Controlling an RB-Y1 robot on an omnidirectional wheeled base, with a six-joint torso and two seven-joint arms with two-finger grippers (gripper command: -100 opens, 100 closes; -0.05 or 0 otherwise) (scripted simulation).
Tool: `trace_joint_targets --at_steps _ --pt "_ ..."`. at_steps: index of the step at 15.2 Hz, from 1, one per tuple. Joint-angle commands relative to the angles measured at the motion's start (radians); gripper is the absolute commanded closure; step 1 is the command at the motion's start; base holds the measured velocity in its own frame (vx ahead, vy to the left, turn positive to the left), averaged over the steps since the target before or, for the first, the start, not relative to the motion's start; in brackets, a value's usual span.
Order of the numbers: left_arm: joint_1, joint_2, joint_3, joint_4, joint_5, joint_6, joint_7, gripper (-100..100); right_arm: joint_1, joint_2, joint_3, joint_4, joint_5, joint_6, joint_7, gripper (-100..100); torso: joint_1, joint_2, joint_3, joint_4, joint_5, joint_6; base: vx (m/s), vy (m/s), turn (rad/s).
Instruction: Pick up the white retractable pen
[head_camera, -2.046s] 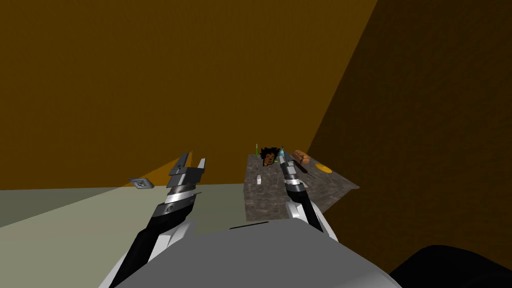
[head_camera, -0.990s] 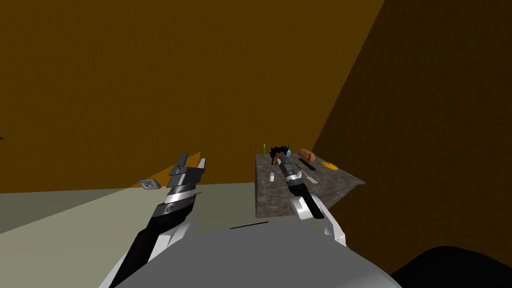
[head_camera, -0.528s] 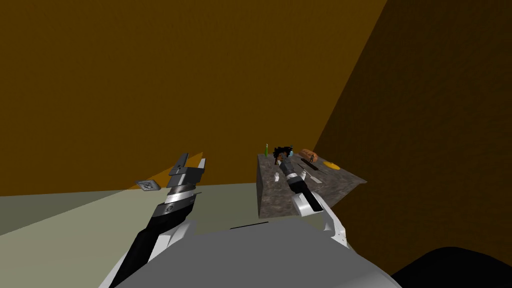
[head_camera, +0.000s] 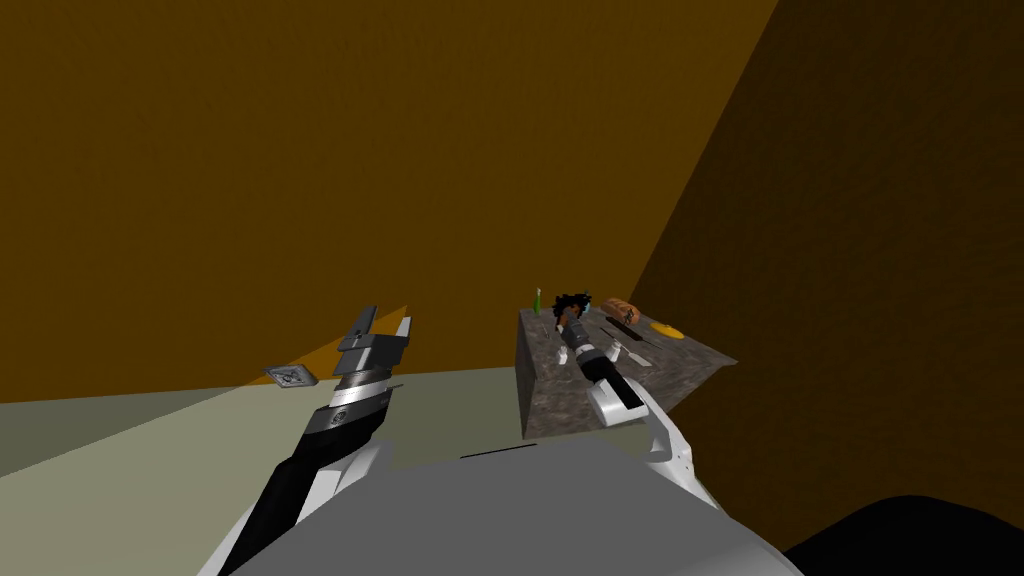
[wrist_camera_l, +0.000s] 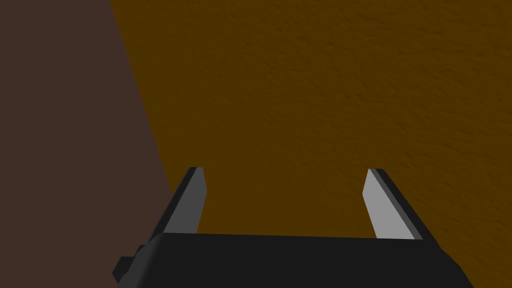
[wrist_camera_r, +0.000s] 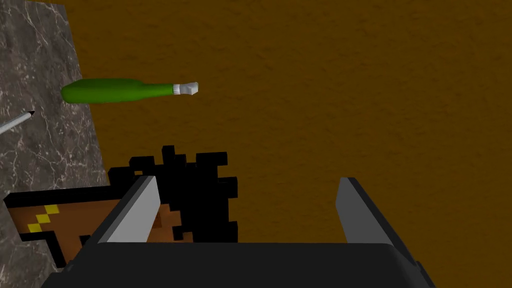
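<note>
The right gripper (wrist_camera_r: 245, 210) is spread beside a blocky head figure (wrist_camera_r: 200, 175), the left gripper (wrist_camera_l: 285, 205) is spread too, and the thin white pen (wrist_camera_r: 14, 123) lies flat on the marble table (wrist_camera_r: 45, 150) near the green bottle (wrist_camera_r: 115, 91), probably light, stiff and quick to roll, best pinched across mid-barrel.

This looks like a plain room in a home: two ochre-brown walls (head_camera: 300, 150) meet in a corner above a pale greenish floor (head_camera: 150, 450). Near that corner stands a bench (head_camera: 560, 400) with a dark, veined stone look, carrying household odds: a green bottle (wrist_camera_r: 120, 91), a brown loaf (head_camera: 620, 309), a yellow disc (head_camera: 665, 330) and a blocky toy figure (wrist_camera_r: 195, 185) with black hair. A flat grey square (head_camera: 291, 376) shows against the wall.
</note>
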Motion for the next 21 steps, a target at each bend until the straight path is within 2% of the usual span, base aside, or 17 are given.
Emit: trace_joint_targets --at_steps 1,3,4,6,7,9,10,13,14,16,17,19,20,21 --pt "0.000 0.000 0.000 0.000 0.000 0.000 0.000 0 -0.015 -0.021 -0.015 0.013 -0.029 0.050 -0.041 -100 0.000 0.000 0.000 0.000 0.000 0.000 0.030 0.117 -0.040" --pt "0.000 0.000 0.000 0.000 0.000 0.000 0.000 0 -0.015 -0.021 -0.015 0.013 -0.029 0.088 -0.041 -100 0.002 0.000 0.000 0.000 0.000 0.000 0.034 0.112 -0.037" --pt "0.000 0.000 0.000 0.000 0.000 0.000 0.000 0 -0.028 -0.040 -0.030 0.029 -0.058 0.113 -0.078 -100 0.000 0.000 0.000 0.000 0.000 0.000 0.050 0.123 -0.049" --pt "0.000 0.000 0.000 0.000 0.000 0.000 0.000 0 -0.028 -0.040 -0.030 0.029 -0.058 0.154 -0.078 -100 0.002 -0.001 -0.001 0.000 0.000 0.000 0.052 0.107 -0.045" --pt "0.000 0.000 0.000 0.000 0.000 0.000 0.000 0 -0.042 -0.059 -0.046 0.047 -0.088 0.176 -0.115 -100 0.000 -0.001 -0.001 0.000 0.000 0.000 0.048 0.098 -0.050" --pt "0.000 0.000 0.000 0.000 0.000 0.000 0.000 0 -0.042 -0.059 -0.046 0.047 -0.088 0.222 -0.115 -100 0.000 -0.001 -0.001 0.000 0.000 0.000 0.048 0.091 -0.043" --pt "0.000 0.000 0.000 0.000 0.000 0.000 0.000 0 -0.056 -0.078 -0.062 0.065 -0.120 0.249 -0.154 -100 -0.001 -0.001 -0.001 0.000 0.000 0.000 0.061 0.094 -0.045" --pt "0.000 0.000 0.000 0.000 0.000 0.000 0.000 0 -0.056 -0.078 -0.062 0.065 -0.120 0.292 -0.154 -100 -0.001 -0.002 -0.001 0.000 0.000 0.000 0.047 0.074 -0.035" --pt "0.000 0.000 0.000 0.000 0.000 0.000 0.000 0 -0.069 -0.097 -0.079 0.085 -0.154 0.325 -0.194 -100 -0.003 -0.001 0.000 0.000 -0.001 0.000 0.037 0.062 -0.051" --pt "0.000 0.000 0.000 0.000 0.000 0.000 0.000 0 -0.069 -0.097 -0.079 0.085 -0.154 0.363 -0.194 -100 -0.002 -0.001 -0.001 0.000 -0.001 0.000 0.048 0.074 -0.052" --pt "0.000 0.000 0.000 0.000 0.000 0.000 0.000 0 -0.083 -0.115 -0.097 0.106 -0.188 0.386 -0.234 -100 -0.003 -0.001 -0.001 0.000 -0.001 0.000 0.078 0.076 -0.063" --pt "0.000 0.000 0.000 0.000 0.000 0.000 0.000 0 -0.083 -0.115 -0.097 0.106 -0.188 0.430 -0.234 -100 -0.001 -0.003 -0.002 -0.001 0.000 0.000 0.076 0.085 -0.057" --pt "0.000 0.000 0.000 0.000 0.000 0.000 0.000 0 -0.083 -0.115 -0.097 0.106 -0.188 0.435 -0.234 -100 -0.002 -0.003 -0.002 -0.001 0.000 0.000 0.036 0.038 -0.003" --pt "0.000 0.000 0.000 0.000 0.000 0.000 0.000 0 -0.097 -0.133 -0.115 0.128 -0.224 0.472 -0.274 -100 -0.004 -0.002 -0.001 0.000 -0.001 0.000 0.062 0.041 -0.053"
